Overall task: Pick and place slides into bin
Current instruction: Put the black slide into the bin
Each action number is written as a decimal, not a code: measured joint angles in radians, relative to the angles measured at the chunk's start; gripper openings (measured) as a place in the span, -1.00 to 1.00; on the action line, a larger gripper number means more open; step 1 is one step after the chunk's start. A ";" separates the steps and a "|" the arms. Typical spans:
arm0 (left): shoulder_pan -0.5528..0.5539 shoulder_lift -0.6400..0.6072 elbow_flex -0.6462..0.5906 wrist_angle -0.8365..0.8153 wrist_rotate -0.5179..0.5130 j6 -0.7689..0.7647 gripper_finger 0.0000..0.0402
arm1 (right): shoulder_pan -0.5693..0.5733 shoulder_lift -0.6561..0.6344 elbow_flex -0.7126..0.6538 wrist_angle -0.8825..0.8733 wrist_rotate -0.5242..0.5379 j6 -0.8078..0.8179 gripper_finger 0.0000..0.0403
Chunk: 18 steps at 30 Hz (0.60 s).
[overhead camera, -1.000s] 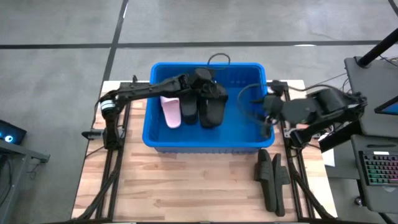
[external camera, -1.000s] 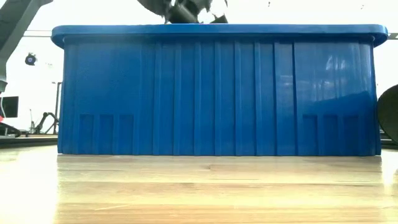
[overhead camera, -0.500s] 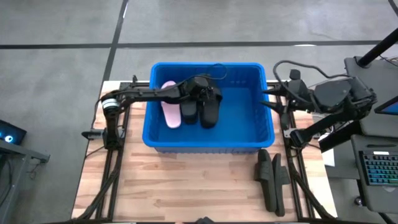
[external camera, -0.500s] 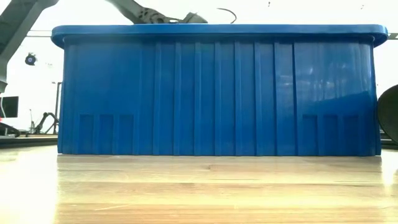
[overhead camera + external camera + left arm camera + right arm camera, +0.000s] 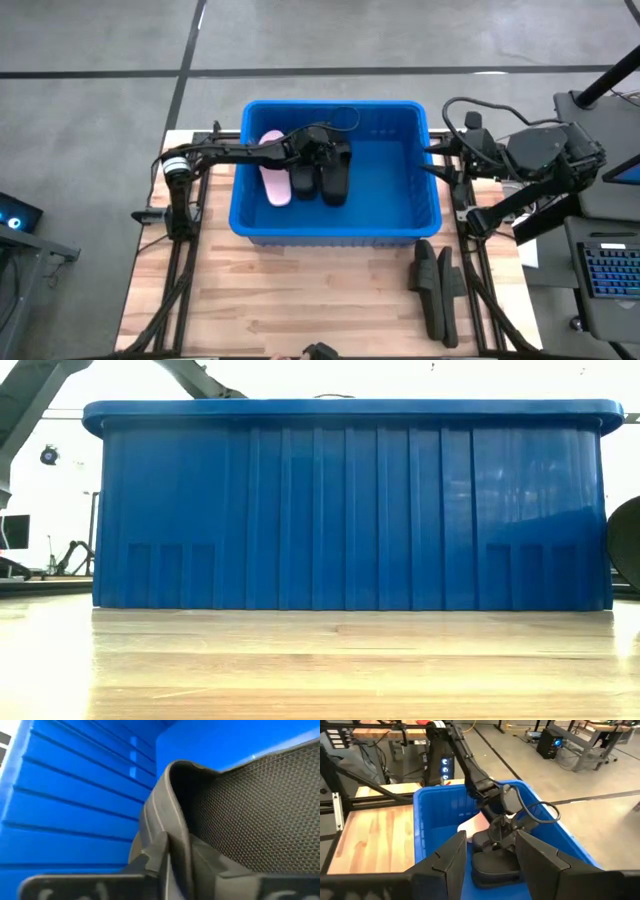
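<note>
So this looks like the drop-off step. The left hand [image 5: 318, 158] is reached down inside the bin [image 5: 420, 215], right over a black slide [image 5: 334, 180] that sits on the bin floor next to another black slide [image 5: 305, 180] and a pink slide [image 5: 272, 178]. In the left wrist view the black slide's strap [image 5: 170, 810] runs right up between that hand's fingers [image 5: 150, 860], so it seems to be pinched there, with the jaws close together. I honestly can't tell whether the grip is fully tight or just starting to loosen.

The right hand [image 5: 487, 865] is parked just outside the bin's right rim, above the bench [image 5: 300, 300], with its fingers spread partway and nothing between them. From its wrist camera you look straight into the bin at the left arm and the slides.

There's a black pair [image 5: 436, 290] lying on the bench just in front of the bin's right corner, near the right arm's side, so the job isn't done.

My guess at what's next: the left hand needs to open enough to clear the strap, then lift straight up so it doesn't drag the slide back out or bump the neighbours. After that the right hand seems best placed for the black pair, since it's closer.
</note>
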 joint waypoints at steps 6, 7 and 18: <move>0.021 -0.012 0.025 -0.106 0.057 -0.146 -0.27 | 0.000 0.000 -0.005 -0.001 -0.018 0.003 -0.23; 0.021 -0.014 0.033 -0.129 0.063 -0.162 -0.18 | 0.000 0.000 -0.005 -0.001 -0.018 0.003 -0.23; 0.021 -0.016 0.168 -0.413 0.081 -0.363 0.61 | 0.000 -0.003 -0.006 -0.002 -0.033 0.002 -0.25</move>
